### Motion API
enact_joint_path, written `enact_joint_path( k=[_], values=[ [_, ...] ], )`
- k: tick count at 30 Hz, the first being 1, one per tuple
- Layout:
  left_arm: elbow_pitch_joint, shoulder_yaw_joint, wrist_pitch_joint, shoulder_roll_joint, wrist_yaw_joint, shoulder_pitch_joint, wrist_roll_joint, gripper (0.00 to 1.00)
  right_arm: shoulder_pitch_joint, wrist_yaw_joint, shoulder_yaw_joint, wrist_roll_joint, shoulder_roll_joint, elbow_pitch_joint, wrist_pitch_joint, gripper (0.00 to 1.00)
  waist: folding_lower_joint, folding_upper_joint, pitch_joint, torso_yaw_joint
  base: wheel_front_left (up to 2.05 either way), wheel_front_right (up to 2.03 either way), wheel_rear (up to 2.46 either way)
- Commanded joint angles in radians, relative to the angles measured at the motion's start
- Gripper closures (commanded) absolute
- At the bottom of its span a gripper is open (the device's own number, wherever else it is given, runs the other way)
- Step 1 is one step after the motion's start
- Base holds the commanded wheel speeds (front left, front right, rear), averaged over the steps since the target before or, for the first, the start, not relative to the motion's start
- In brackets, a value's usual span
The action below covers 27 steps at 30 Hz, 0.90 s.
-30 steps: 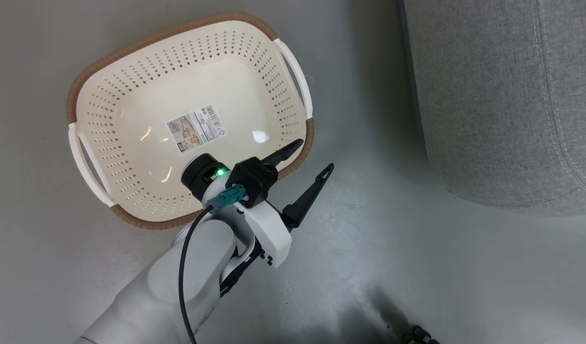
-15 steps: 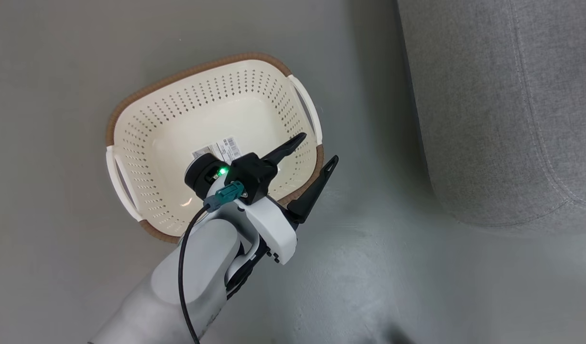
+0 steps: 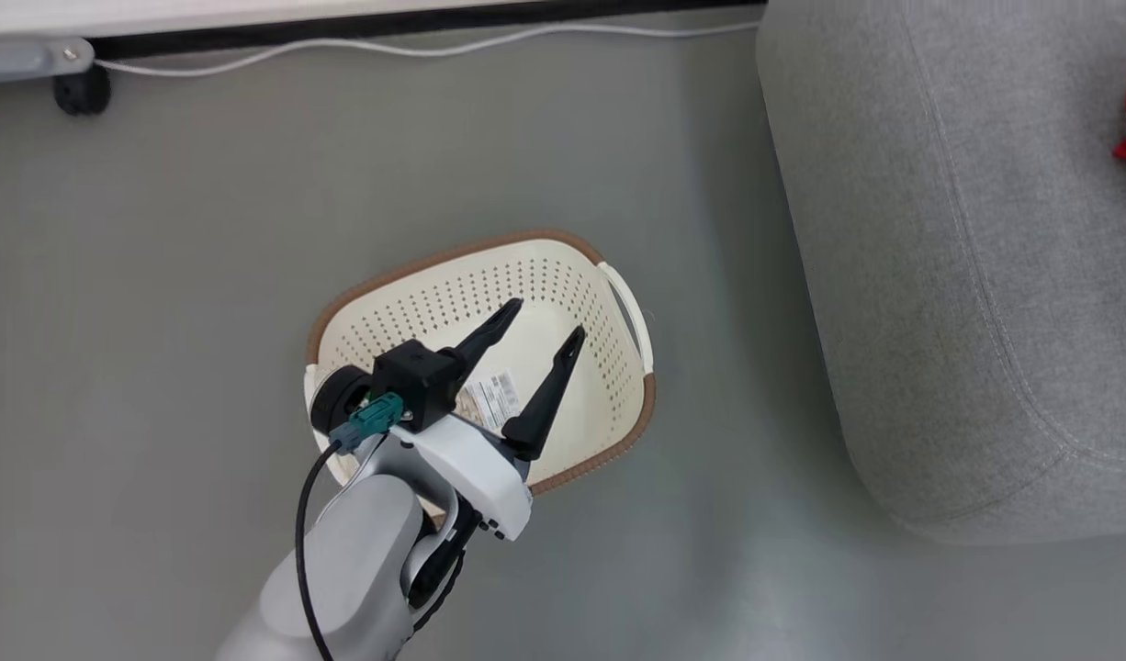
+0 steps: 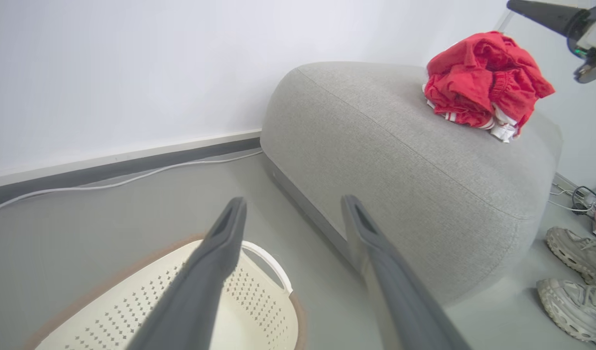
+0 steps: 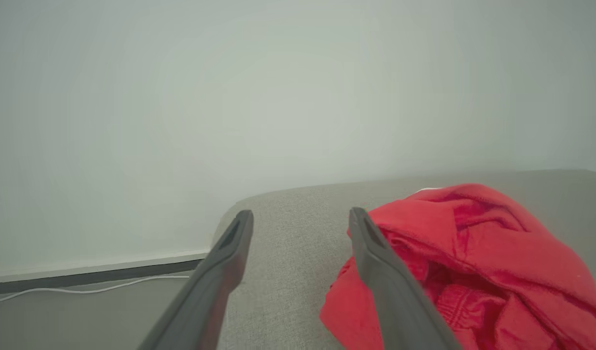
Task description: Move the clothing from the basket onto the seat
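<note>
Over the basket [image 3: 416,321] my left gripper [image 3: 546,319] hangs with its fingers spread wide and nothing between them. In the head view I see the label [image 3: 494,399] on the basket's bottom in the gap. The left wrist view shows the same open fingers [image 4: 220,253] above the basket, with its far handle in view.

My right gripper [image 5: 300,214] is also open and holds nothing. It sits above the seat [image 5: 288,228], with the clothing [image 5: 473,253] just beside one finger; I cannot tell whether they touch. From the left wrist I see that gripper at the top corner, above the clothing and apart from it.

The clothing [image 4: 478,82] lies in a crumpled red heap, with white stripes showing, on top of the seat [image 4: 376,136]. The basket stands on the grey floor [image 3: 159,275] near the seat's side, apart from it. A white cable [image 3: 388,48] runs along the foot of the wall, and a pair of pale shoes [image 4: 575,253] rests on the floor by the seat.
</note>
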Motion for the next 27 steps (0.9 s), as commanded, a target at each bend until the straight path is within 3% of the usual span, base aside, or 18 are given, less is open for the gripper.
enact_joint_path(
  k=[1,8,15,27],
  values=[
    [-0.021,0.049,-0.009,0.01,-0.007,0.018,0.01,0.0,0.047,0.003,0.041,0.031,-0.027,-0.054,-0.011,0.0,0.0,0.0,-0.063,0.037,0.0,0.0,0.0],
    [-0.024,0.195,-0.009,0.005,-0.005,0.102,0.044,0.0,0.203,0.003,0.174,0.126,-0.057,-0.224,-0.011,0.0,0.0,0.0,-0.173,0.088,0.0,0.0,0.0],
    [-0.026,0.317,-0.009,0.009,-0.005,0.194,0.088,0.0,0.36,0.003,0.25,0.176,-0.04,-0.351,-0.011,0.0,0.0,0.0,-0.272,0.141,0.0,0.0,0.0],
    [-0.087,0.557,-0.009,0.038,0.013,0.364,0.16,0.0,0.565,0.003,0.232,0.135,0.006,-0.49,-0.011,0.0,0.0,0.0,-0.393,0.172,0.0,0.0,0.0]
  ],
)
